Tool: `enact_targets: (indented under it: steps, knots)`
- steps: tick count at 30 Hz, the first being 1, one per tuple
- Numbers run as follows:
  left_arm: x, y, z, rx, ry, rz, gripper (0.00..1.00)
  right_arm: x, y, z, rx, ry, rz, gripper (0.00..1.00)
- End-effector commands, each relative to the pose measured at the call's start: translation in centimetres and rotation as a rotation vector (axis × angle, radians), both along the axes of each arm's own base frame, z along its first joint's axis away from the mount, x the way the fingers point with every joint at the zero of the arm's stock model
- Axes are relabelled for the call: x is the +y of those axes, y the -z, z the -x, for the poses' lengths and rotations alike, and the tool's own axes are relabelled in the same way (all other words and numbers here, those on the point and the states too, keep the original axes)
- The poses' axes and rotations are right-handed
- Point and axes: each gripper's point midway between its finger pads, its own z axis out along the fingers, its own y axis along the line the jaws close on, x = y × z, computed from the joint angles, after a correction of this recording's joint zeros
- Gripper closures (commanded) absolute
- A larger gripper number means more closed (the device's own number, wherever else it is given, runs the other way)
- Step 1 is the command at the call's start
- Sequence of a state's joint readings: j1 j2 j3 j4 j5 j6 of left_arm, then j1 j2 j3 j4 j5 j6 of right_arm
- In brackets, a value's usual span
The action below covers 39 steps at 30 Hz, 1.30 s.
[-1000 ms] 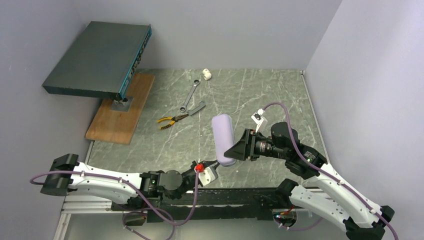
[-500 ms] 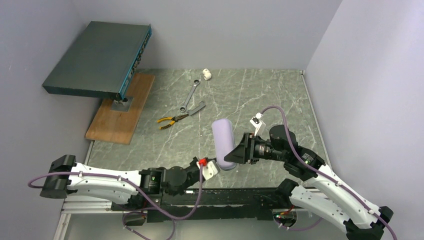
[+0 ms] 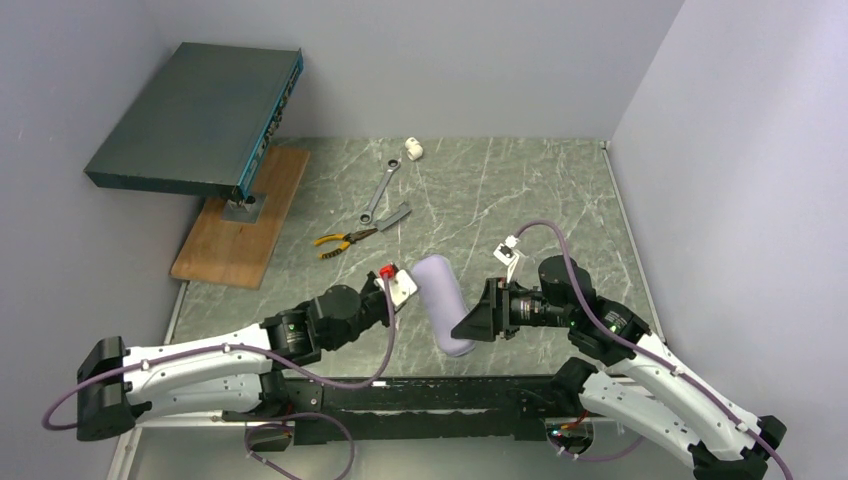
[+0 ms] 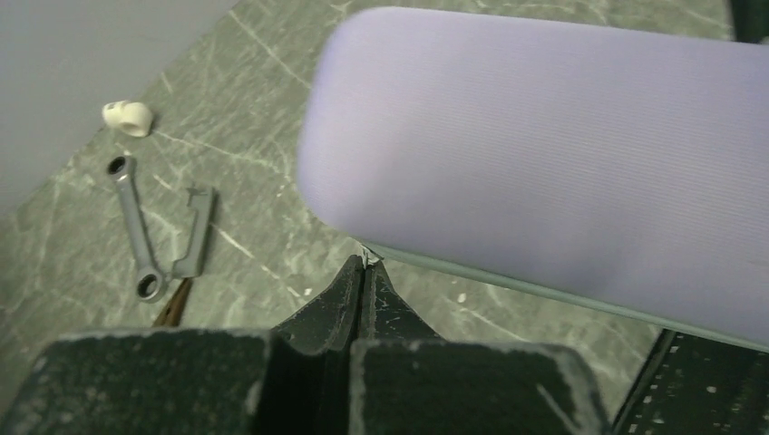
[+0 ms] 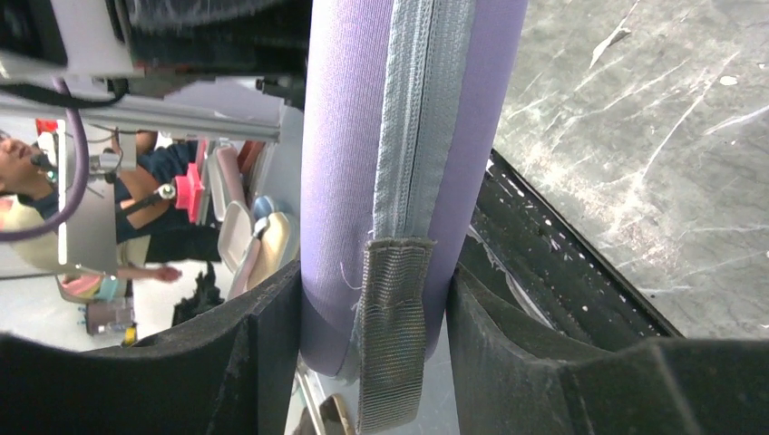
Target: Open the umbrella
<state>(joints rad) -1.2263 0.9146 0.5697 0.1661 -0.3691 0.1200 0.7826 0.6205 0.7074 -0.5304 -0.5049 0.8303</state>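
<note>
Right hand (image 3: pixel 468 322) clamps the near end of the zipped lilac case (image 3: pixel 441 300), held above the surface (image 3: pixel 520 190) at its near edge, with the zip seam facing the hand. The umbrella itself is not visible. Left hand (image 3: pixel 408 290) is closed, its tips touching the case's seam on the left. Pliers (image 3: pixel 343 240) and wrench (image 3: pixel 379 193) lie close together, left of centre, beside the wooden board (image 3: pixel 245 225).

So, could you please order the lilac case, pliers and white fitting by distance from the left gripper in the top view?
1. lilac case, right beside the left gripper.
2. pliers, farther back, leftward.
3. white fitting, by the back wall.
</note>
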Motion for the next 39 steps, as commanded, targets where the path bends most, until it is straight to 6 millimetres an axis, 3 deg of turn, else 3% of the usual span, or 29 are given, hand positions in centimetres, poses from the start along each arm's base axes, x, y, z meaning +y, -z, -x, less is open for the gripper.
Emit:
enact_targets:
  steps: [1, 12, 18, 24, 27, 30, 35, 39]
  knots:
    - [1.9, -2.2, -2.0, -0.081, -0.016, -0.025, 1.0, -0.3, -1.0, 2.0, -0.028, -0.103, -0.033, 1.0]
    - [5.1, -3.4, -5.4, -0.323, 0.038, -0.3, 1.0, -0.6, 2.1, 4.2, 0.01, -0.225, 0.084, 1.0]
    - [7.7, -3.8, -7.2, -0.363, 0.024, -0.426, 1.0, -0.7, 3.7, 5.6, 0.019, -0.273, 0.177, 1.0]
    - [8.5, -4.7, -7.3, -0.441, 0.068, -0.553, 1.0, -0.5, 5.9, 6.6, 0.035, -0.331, 0.291, 1.0]
    - [8.7, -5.6, -7.1, -0.433, 0.057, -0.535, 1.0, -0.6, 6.5, 5.8, 0.011, -0.312, 0.356, 1.0]
    - [8.9, -6.6, -7.1, -0.362, -0.031, -0.384, 1.0, 0.1, 5.8, 4.6, -0.025, -0.262, 0.34, 1.0]
    - [9.2, -5.8, -6.0, 0.008, -0.208, -0.003, 0.66, 2.1, 5.5, 2.2, -0.063, -0.147, 0.268, 1.0]
    - [8.6, -2.1, -3.9, 0.34, -0.266, 0.106, 0.46, 4.0, 7.5, 0.4, -0.057, -0.114, 0.255, 1.0]
